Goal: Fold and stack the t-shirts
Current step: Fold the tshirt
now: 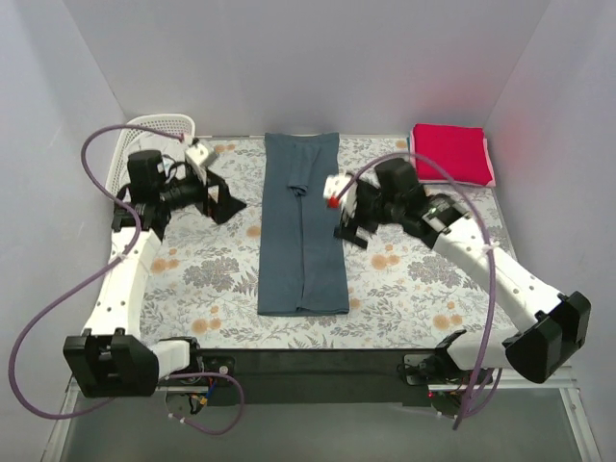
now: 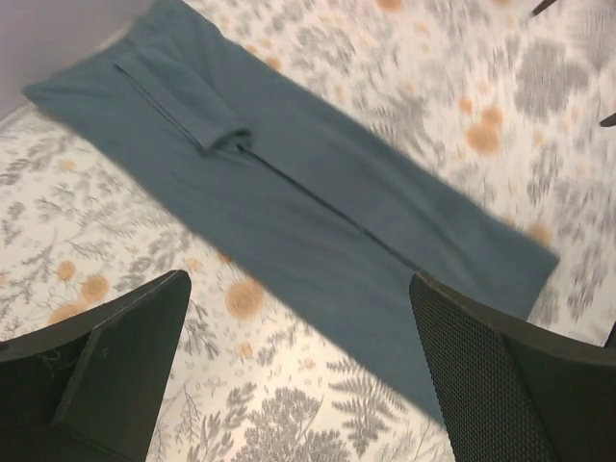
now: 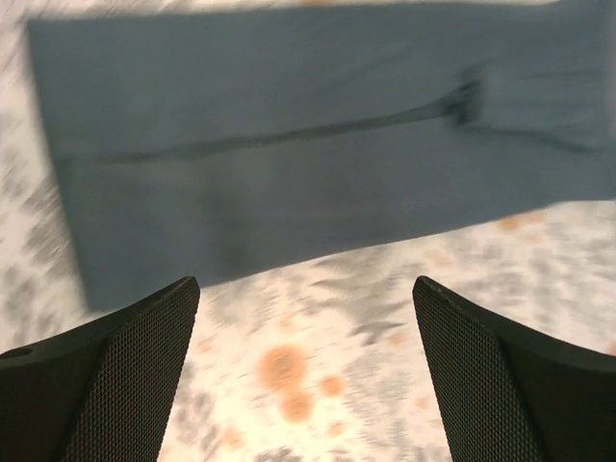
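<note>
My left hand (image 2: pixel 300 282) and right hand (image 3: pixel 306 282) gape empty beside the blue shirt (image 1: pixel 303 231) mid-frame. The red shirt (image 1: pixel 449 152) lies upper right.

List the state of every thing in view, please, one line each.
Dark blue t-shirt: folded into a long strip, flat on the floral cloth.
Red t-shirt: folded, top of the far right stack.
Pink t-shirt: under the red one, only its edge shows.
Left gripper: open, holding nothing.
Right gripper: open, holding nothing.

Top cam's up high behind the arms, looking down on the whole worktop (image 1: pixel 192 279). Wrist cams peek out close between their own jaws, and all three share the blue t-shirt (image 1: pixel 302 226) ahead.
</note>
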Action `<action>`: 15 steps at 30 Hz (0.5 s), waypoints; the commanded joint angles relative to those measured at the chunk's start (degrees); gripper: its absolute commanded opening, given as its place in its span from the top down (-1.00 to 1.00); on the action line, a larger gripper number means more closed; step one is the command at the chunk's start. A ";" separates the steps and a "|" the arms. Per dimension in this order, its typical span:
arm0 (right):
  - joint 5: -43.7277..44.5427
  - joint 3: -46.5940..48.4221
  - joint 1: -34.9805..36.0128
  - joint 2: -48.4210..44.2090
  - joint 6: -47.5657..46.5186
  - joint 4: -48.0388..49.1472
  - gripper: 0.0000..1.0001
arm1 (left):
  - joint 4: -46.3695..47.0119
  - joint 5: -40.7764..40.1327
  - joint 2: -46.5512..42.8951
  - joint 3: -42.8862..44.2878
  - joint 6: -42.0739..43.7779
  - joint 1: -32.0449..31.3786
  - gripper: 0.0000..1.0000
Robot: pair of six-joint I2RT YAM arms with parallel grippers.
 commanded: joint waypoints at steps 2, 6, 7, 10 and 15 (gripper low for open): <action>7.34 -15.73 12.68 -6.07 -6.04 -3.38 -0.97 | -15.12 0.85 -13.30 -14.70 26.35 -6.24 -0.91; 8.85 -25.35 19.84 -7.07 -6.74 1.81 -0.85 | -18.12 -4.10 -20.72 -28.01 36.30 -16.36 -0.72; 8.68 -26.58 21.41 -6.28 -6.74 3.12 -0.81 | -18.13 -4.19 -21.78 -30.04 38.84 -17.85 -0.68; 9.29 -31.06 23.35 -4.96 -8.85 7.70 -0.71 | -12.27 -6.56 -23.54 -37.69 37.12 -24.52 -0.53; 6.92 -36.60 23.45 -4.69 -11.84 14.64 -0.53 | -4.87 -9.02 -19.68 -42.71 35.35 -27.54 -0.22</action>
